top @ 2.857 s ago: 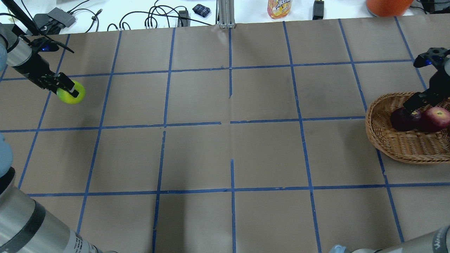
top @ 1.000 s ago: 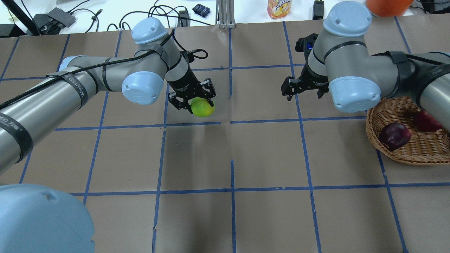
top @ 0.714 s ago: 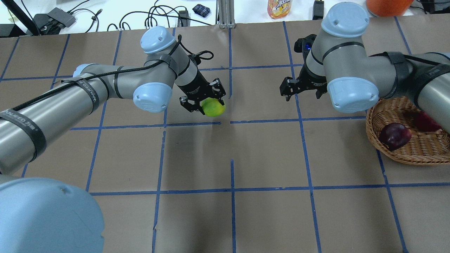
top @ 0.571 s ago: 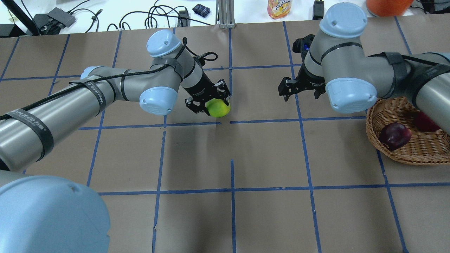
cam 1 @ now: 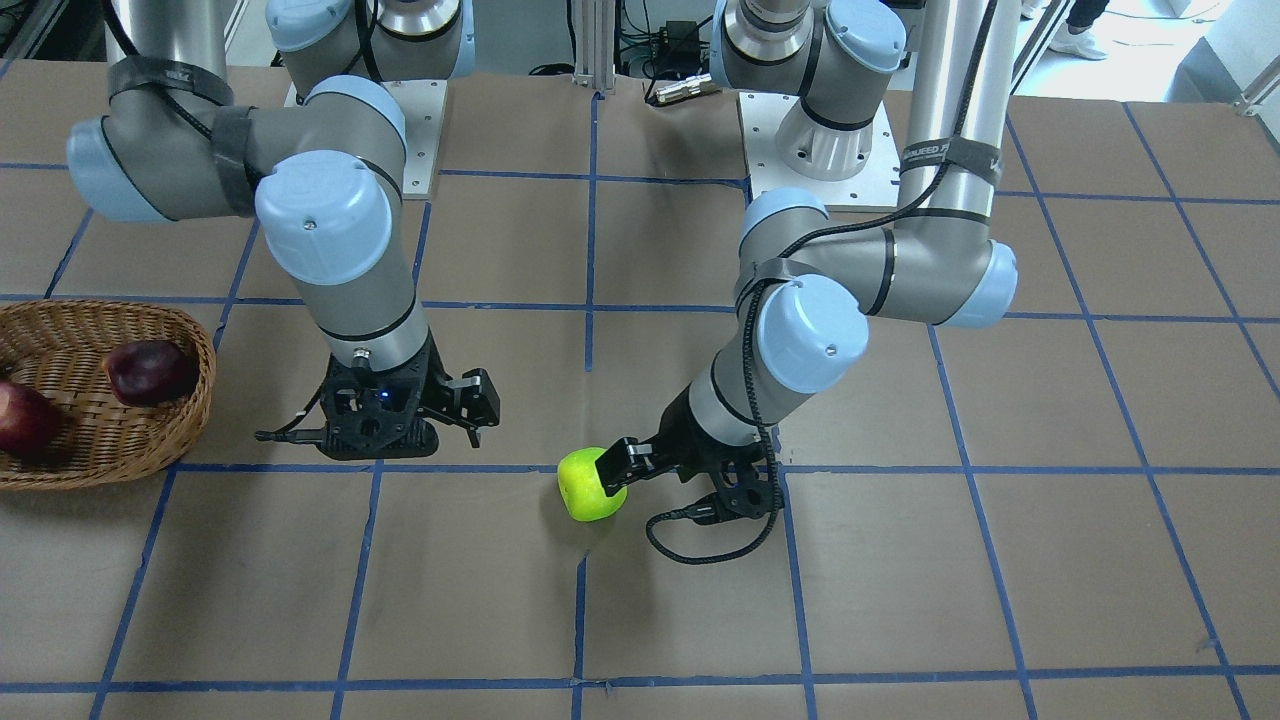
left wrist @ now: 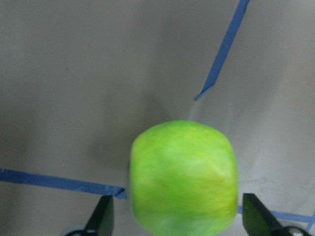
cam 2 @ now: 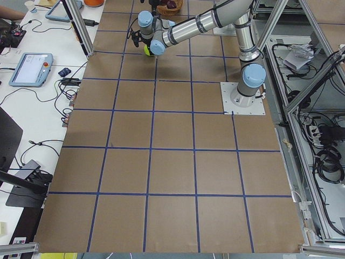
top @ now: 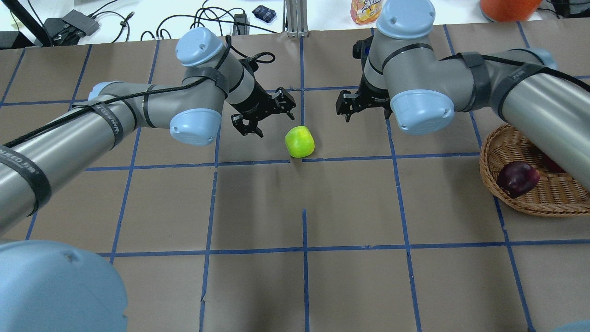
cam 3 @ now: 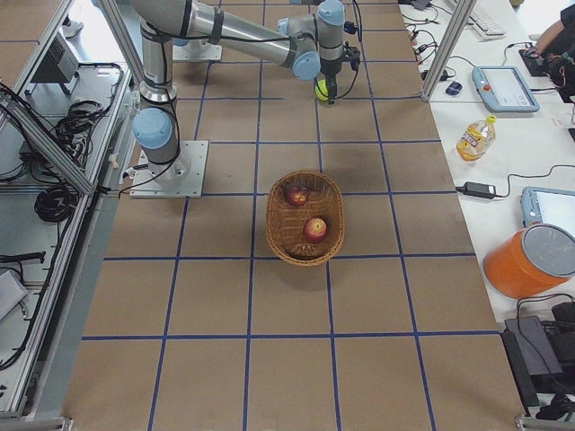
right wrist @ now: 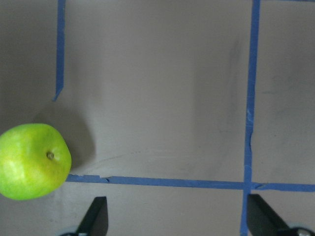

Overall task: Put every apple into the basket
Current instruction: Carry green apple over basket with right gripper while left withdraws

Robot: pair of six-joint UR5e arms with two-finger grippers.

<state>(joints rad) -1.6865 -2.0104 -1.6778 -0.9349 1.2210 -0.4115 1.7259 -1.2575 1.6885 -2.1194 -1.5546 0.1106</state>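
The yellow-green apple (top: 299,142) lies on the table near the middle, free of both grippers; it also shows in the front view (cam 1: 588,486). My left gripper (top: 266,116) is open just beside it; in the left wrist view the apple (left wrist: 183,178) sits between the spread fingers (left wrist: 102,217) with a gap on each side. My right gripper (top: 366,108) is open and empty to the apple's right; the apple shows at the left edge of its wrist view (right wrist: 32,161). The wicker basket (top: 530,205) at the right edge holds the maroon apple (top: 517,177) and the red apple (cam 1: 20,418).
The brown table cover has a blue tape grid (top: 304,159). Beyond its far edge lie cables (top: 207,20), a drink bottle (top: 366,10) and an orange container (top: 507,8). My right arm (top: 530,97) passes over part of the basket.
My left gripper carried the green apple rightward to the table's middle, then opened and let it go; the apple now rests on the table. My right gripper moved left toward it.
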